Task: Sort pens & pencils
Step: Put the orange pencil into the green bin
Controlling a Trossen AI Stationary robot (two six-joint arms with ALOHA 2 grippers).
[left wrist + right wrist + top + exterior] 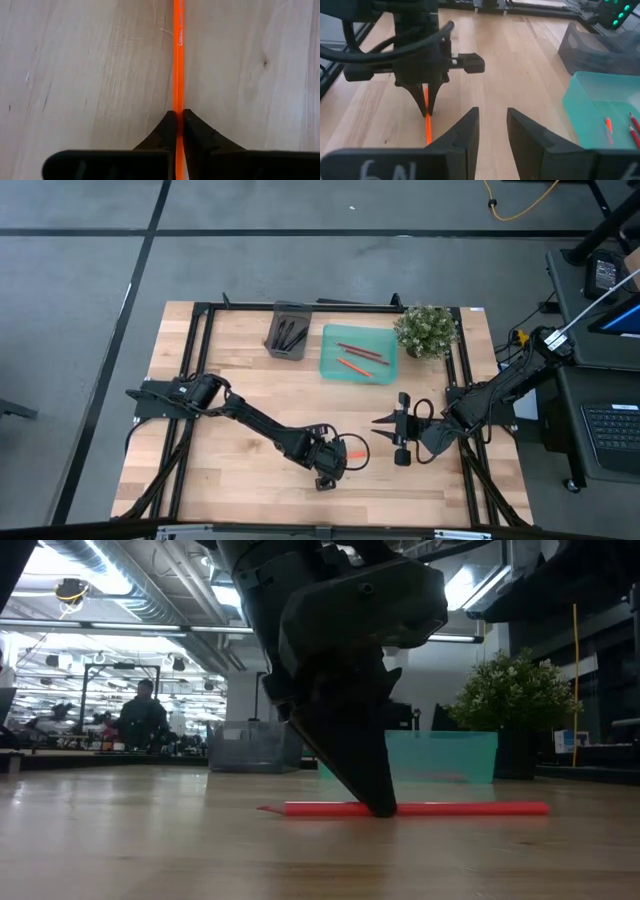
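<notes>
An orange pencil [460, 808] lies flat on the wooden table near its front middle. My left gripper [337, 454] stands over it, pointing down, shut on it [178, 116]. My right gripper [492, 120] hovers open just to the right [382, 421], fingers aimed at the left gripper, touching nothing. Black pens [290, 335] lie in a grey tray [277, 345] at the far side. Red and orange pencils [358, 354] lie in a teal tray [335, 368] beside it. My left gripper pinches the orange pencil between its two fingertips [167, 125], one on each long side, near the middle of its length [178, 102]. The fingers come from above, pointing down. The pencil lies level on the table [300, 808], its tip toward the low view's left.
A potted plant [427, 330] stands at the far right, next to the teal tray. Black frame rails [190, 370] run along the table's left, right and far edges. Bare wood [240, 470] lies around the left gripper. People sit in the room behind [143, 715].
</notes>
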